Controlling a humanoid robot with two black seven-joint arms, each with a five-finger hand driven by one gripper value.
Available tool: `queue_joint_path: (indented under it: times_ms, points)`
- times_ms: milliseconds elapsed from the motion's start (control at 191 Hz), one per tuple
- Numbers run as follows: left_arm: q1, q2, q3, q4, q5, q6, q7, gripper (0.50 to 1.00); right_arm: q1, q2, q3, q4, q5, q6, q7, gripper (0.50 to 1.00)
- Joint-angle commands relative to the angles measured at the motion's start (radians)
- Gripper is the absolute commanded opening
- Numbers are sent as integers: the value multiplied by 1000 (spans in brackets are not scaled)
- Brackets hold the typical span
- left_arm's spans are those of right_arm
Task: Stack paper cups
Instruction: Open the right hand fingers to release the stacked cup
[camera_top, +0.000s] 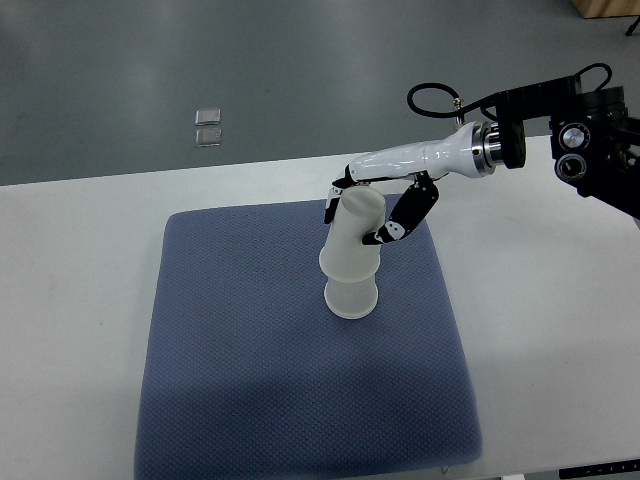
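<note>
Right hand grips a tilted paper cup over a second cup on the blue mat.

The right hand (385, 205) has its fingers curled around the upper cup (353, 235), thumb side on the cup's right and fingertips (330, 208) showing at its far left edge. Upper cup is upside down and leaning, closed base toward the far right, its wide rim sitting over the lower cup (351, 297). Lower cup stands on the mat, only its near part visible below the upper cup's rim; the two are touching. Both are translucent white. Blue mat (230, 380) lies on the white table (540, 330), cups near the mat's centre, slightly far and right. Right arm (440, 155) enters from the right edge with a black cable looped above it. Two small clear squares (208, 126) lie on the grey floor beyond the table, far left.
</note>
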Motion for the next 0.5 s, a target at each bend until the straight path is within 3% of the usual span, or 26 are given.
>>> queue_joint_path:
  times_ms: [0, 84, 142, 220, 257, 493]
  points:
    - [0, 0, 0, 0, 0, 0, 0, 1000, -3, 2, 0, -2, -6, 0, 0, 639]
    - [0, 0, 0, -1, 0, 0, 0, 1000, -10, 2, 0, -2, -6, -2, 0, 650]
    - [0, 0, 0, -1, 0, 0, 0, 1000, -13, 12, 0, -2, -6, -5, -2, 699]
    - [0, 0, 0, 0, 0, 0, 0, 1000, -23, 40, 0, -2, -6, -19, -2, 878]
    - [0, 0, 0, 0, 0, 0, 0, 1000, -24, 43, 0, -2, -4, -25, -2, 917]
    - [0, 0, 0, 0, 0, 1, 0, 1000, -29, 43, 15, -23, 8, -37, 0, 924]
